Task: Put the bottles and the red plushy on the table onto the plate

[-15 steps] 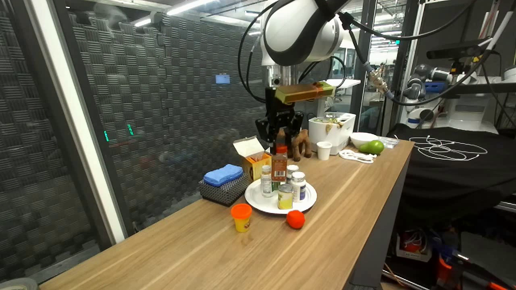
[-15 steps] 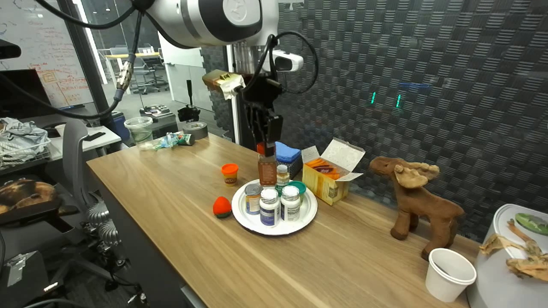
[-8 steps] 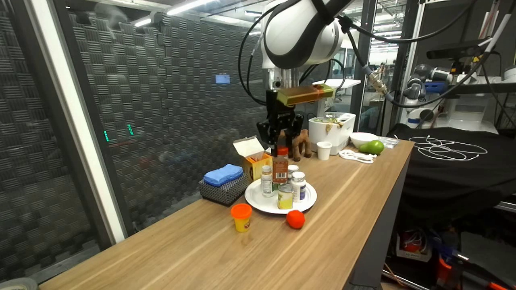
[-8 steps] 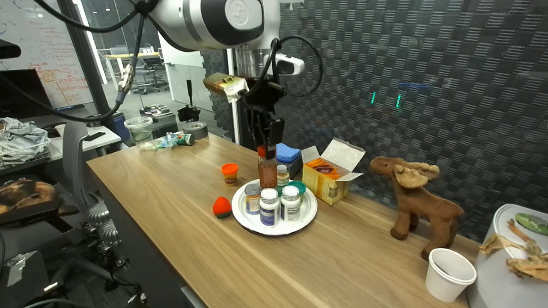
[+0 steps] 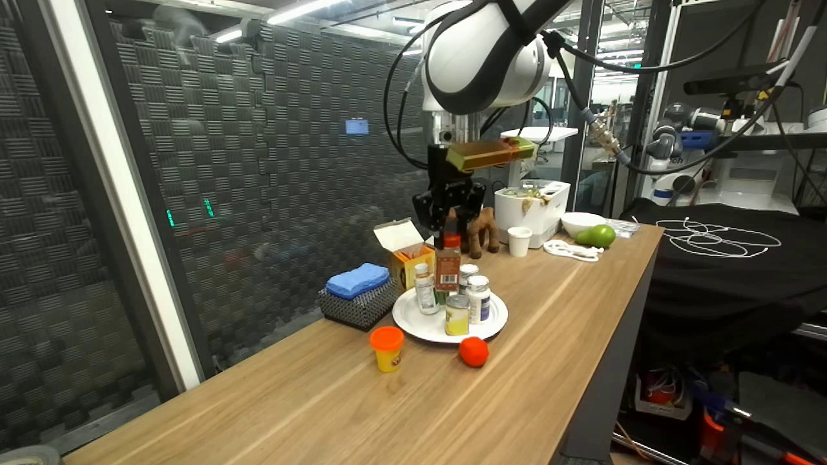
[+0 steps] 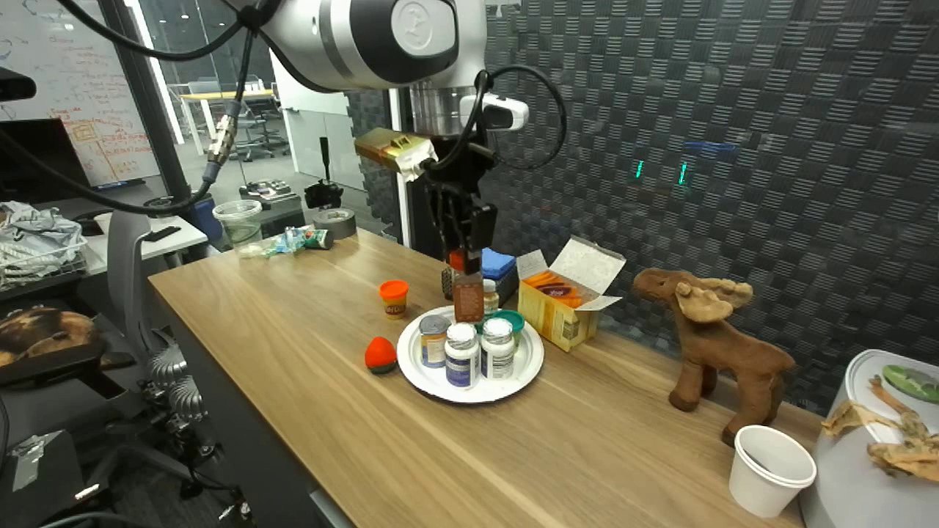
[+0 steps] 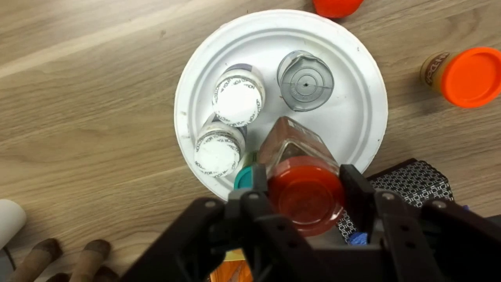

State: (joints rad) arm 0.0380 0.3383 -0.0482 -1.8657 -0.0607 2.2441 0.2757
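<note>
The gripper [image 7: 306, 177] has its fingers partway apart, pressed on either side of the red cap, gripping the brown bottle [image 5: 448, 270] near upright; taking the plate [image 7: 364, 121] as the dial in the wrist view, 12 at top, that bottle is at about 5 o'clock; can't tell whether its base meets the plate, neighbours block it; clear jar [image 5: 426, 296] just beside it, within the rim, leaning slightly in an exterior view; green-capped jar [image 7: 243, 179] at 7, partly behind a finger; white bottle [image 7: 238, 101] at 9, second white bottle [image 7: 217, 154] at 8, side by side, both upright on the plate; silver-topped jar [image 7: 307, 84] between 1 and 2, upright on the plate, apart from the white pair; red plushy [image 6: 381, 355] off the plate, on the table [image 6: 308, 330], just outside the rim at 1; orange-lidded tub [image 7: 469, 77] on the table too, near 3, farther from the rim than the plushy; black patterned box [image 7: 415, 184] around 4, blue cloth [image 5: 357, 280] on top of it; yellow box [image 6: 556, 320] between 6 and 7, flaps up, orange packets [image 6: 549, 282] inside; brown plush animal [image 6: 722, 356] standing well out toward 8; white paper cup [image 6: 766, 484] past it, also toward 8; in an exterior view, same dial, white container [image 5: 526, 219] toward 8, white bowl [image 5: 581, 223] and green pear-shaped thing [image 5: 597, 236] farther out at about 9.
</note>
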